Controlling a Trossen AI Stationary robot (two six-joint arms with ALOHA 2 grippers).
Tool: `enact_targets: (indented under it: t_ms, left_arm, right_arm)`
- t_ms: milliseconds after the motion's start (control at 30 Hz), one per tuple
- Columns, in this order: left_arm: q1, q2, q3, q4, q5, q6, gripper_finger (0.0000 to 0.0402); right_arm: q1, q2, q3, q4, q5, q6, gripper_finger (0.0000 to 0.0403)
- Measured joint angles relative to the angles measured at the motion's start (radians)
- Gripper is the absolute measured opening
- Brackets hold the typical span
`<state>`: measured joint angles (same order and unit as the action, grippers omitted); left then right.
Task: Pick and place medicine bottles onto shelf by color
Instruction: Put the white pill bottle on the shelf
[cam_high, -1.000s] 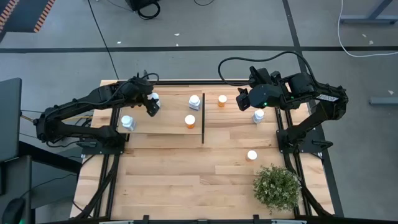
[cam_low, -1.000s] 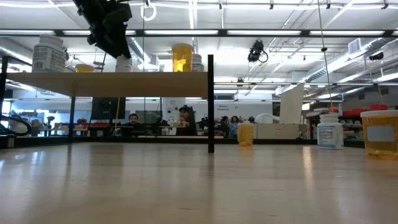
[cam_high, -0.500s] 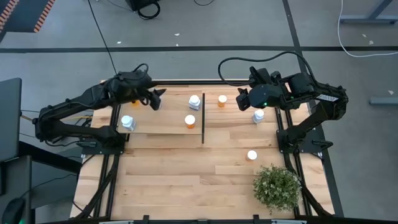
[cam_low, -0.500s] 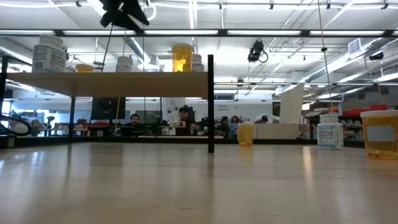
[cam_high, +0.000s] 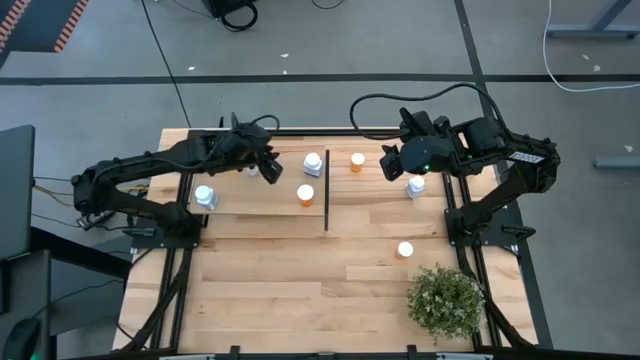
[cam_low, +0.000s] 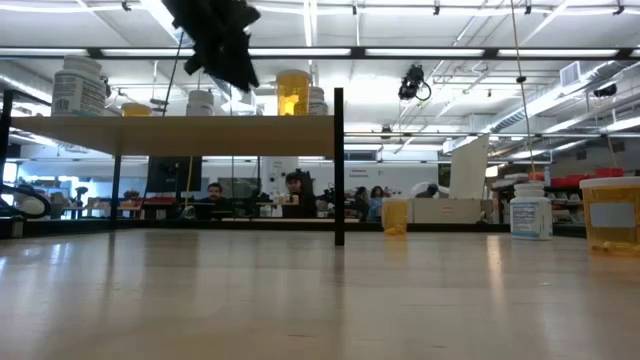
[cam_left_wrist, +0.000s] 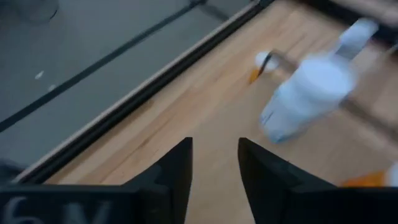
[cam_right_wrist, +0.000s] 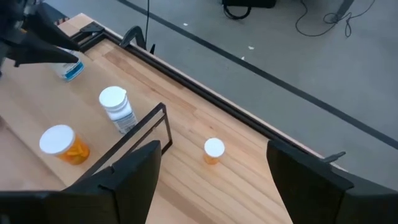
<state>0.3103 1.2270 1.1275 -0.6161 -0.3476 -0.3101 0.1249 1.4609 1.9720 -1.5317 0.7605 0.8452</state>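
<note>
The shelf (cam_high: 260, 203) is a raised light-wood panel at the far left, with a black divider (cam_high: 327, 190) on its right edge. A white bottle (cam_high: 204, 196), a white bottle (cam_high: 313, 163) and an orange bottle (cam_high: 305, 195) stand on it. Another white bottle (cam_right_wrist: 68, 70) stands under my left arm. My left gripper (cam_high: 268, 170) is open and empty above the shelf, left of the white bottle (cam_left_wrist: 305, 93). My right gripper (cam_high: 388, 160) is partly open and empty, hovering right of an orange bottle (cam_high: 357, 161) on the table.
A white bottle (cam_high: 416, 186) stands on the table below my right arm and another bottle (cam_high: 405, 250) stands nearer the front. A bushy potted plant (cam_high: 445, 300) is at the near right. The table's near left is bare planks (cam_high: 270, 290).
My left gripper has risen from beside the white bottle at the shelf's far side, then gone toward the table's right edge along the shelf and come down a little, now closer to the white bottle by the divider. My right arm has kept still.
</note>
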Motion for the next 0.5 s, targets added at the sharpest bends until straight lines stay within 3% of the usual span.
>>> enact_targets:
  t_ms: [233, 500]
  left_arm:
    - [0.000, 0.018, 0.000, -0.048, -0.022, -0.015, 0.0082]
    - [0.001, 0.018, 0.000, -0.122, -0.079, -0.120, 0.0066]
  right_arm:
    - [0.000, 0.000, 0.000, -0.002, -0.007, 0.000, 0.0298]
    - [0.000, 0.000, 0.000, -0.006, -0.006, -0.005, 0.0298]
